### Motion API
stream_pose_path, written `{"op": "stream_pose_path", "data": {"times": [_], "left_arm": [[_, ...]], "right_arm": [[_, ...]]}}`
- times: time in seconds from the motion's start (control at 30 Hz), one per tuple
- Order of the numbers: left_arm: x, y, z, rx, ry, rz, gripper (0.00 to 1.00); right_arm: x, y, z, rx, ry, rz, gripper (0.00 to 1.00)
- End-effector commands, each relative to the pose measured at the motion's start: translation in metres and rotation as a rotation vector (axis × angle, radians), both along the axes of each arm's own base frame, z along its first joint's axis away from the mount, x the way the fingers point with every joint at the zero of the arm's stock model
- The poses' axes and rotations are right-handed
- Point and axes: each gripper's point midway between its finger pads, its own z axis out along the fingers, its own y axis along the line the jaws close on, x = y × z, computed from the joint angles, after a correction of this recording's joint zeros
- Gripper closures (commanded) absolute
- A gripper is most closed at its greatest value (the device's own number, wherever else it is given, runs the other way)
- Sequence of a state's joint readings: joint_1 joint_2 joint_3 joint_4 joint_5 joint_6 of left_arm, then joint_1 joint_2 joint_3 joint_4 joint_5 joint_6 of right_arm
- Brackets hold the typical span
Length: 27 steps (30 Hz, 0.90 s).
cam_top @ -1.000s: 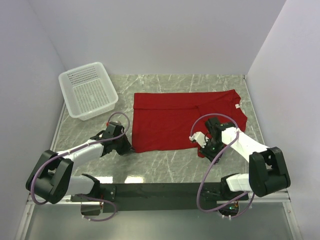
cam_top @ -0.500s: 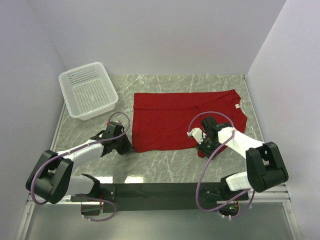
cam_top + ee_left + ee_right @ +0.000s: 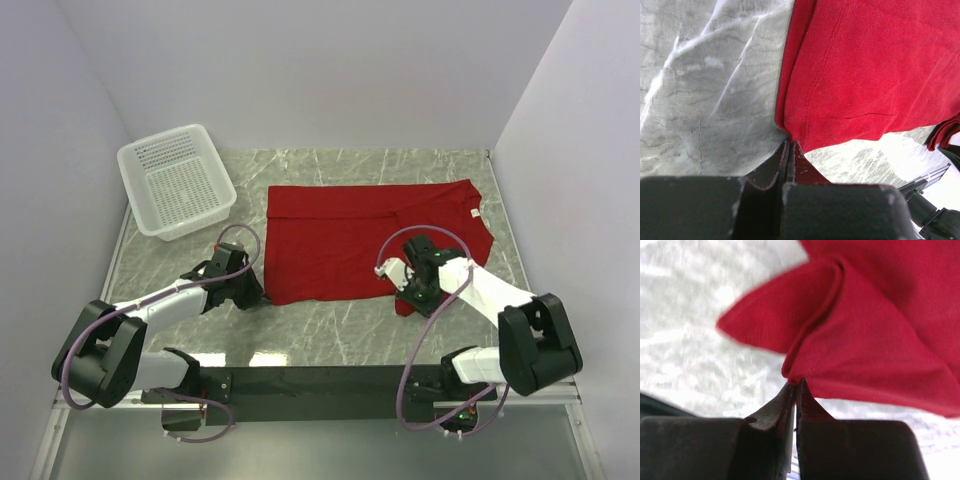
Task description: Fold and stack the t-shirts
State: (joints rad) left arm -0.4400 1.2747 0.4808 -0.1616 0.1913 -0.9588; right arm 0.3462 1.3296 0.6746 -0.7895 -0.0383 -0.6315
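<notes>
Both arms stretch forward and low from their near bases. The left gripper (image 3: 789,145) reaches toward the centre, its jaws pressed together on a near corner of the t-shirt (image 3: 330,235). The right gripper (image 3: 796,383), elbow bent out to the right, pinches a fold at the near edge.

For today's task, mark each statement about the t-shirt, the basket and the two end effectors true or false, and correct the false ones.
1. The left end effector is shut on a near corner of the t-shirt. True.
2. The right end effector hangs open above the basket. False: it is shut on a fold at the t-shirt's edge, away from the basket.
3. In the overhead view, the white neck label sits at the t-shirt's right end. True.
4. The t-shirt lies inside the basket. False: it lies spread beside the basket, to its right in the overhead view, not touching it.
</notes>
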Motion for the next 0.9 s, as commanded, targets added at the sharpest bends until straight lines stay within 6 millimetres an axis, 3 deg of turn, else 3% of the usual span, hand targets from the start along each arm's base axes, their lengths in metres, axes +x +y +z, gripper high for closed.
{"op": "stream_pose_path", "data": {"times": [0.0, 0.23, 0.33, 0.5, 0.63, 0.87], "left_arm": [[0.009, -0.007, 0.016, -0.023, -0.059, -0.035, 0.99], [0.010, -0.004, 0.031, -0.008, -0.083, -0.060, 0.99], [0.007, -0.004, 0.037, -0.005, -0.083, -0.076, 0.99], [0.000, -0.002, 0.038, 0.000, -0.060, -0.089, 0.99], [-0.002, 0.000, 0.041, 0.007, -0.060, -0.085, 0.99], [0.005, 0.000, 0.053, 0.012, -0.076, -0.075, 0.99]], "right_arm": [[0.004, -0.003, 0.031, 0.035, -0.035, 0.041, 0.98], [-0.006, -0.020, 0.085, 0.154, -0.041, 0.111, 1.00], [-0.012, -0.032, 0.093, 0.141, -0.069, 0.147, 1.00], [-0.008, -0.059, 0.103, 0.109, -0.148, 0.059, 1.00], [0.004, -0.082, 0.129, 0.112, -0.253, 0.004, 1.00], [0.022, -0.104, 0.144, 0.132, -0.336, -0.094, 1.00]]}}
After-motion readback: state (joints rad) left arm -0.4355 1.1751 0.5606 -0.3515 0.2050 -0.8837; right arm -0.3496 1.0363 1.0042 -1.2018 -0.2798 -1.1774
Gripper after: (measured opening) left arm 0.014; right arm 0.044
